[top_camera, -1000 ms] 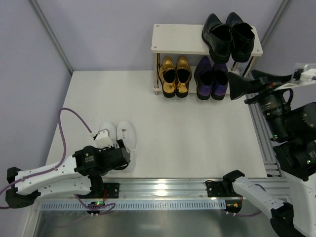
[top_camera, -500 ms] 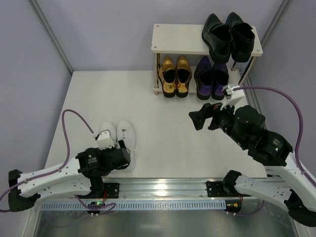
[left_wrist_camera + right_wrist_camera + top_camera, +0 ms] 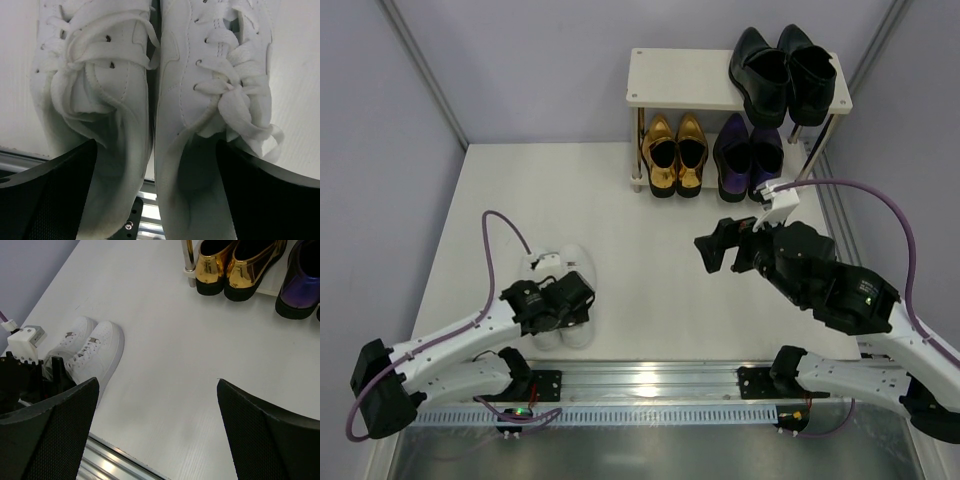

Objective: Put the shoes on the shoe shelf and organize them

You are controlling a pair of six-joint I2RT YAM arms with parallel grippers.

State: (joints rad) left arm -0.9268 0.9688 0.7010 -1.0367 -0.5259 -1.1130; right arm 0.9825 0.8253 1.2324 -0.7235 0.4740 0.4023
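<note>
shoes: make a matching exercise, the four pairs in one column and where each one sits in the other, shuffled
Column one
1. white sneakers
2. black loafers
3. gold loafers
4. purple loafers

Column two
a. lower board of the shoe shelf, left side
b. on the table, off the shelf
c. top board, right side
d. lower board, right side

Pairs: 1-b, 2-c, 3-a, 4-d

Robotics lab test cell, plain grey partition walls [image 3: 540, 70], white table [image 3: 650, 250], aluminium mounting rail [image 3: 660, 378] along its near edge, purple cables [image 3: 850, 183].
</note>
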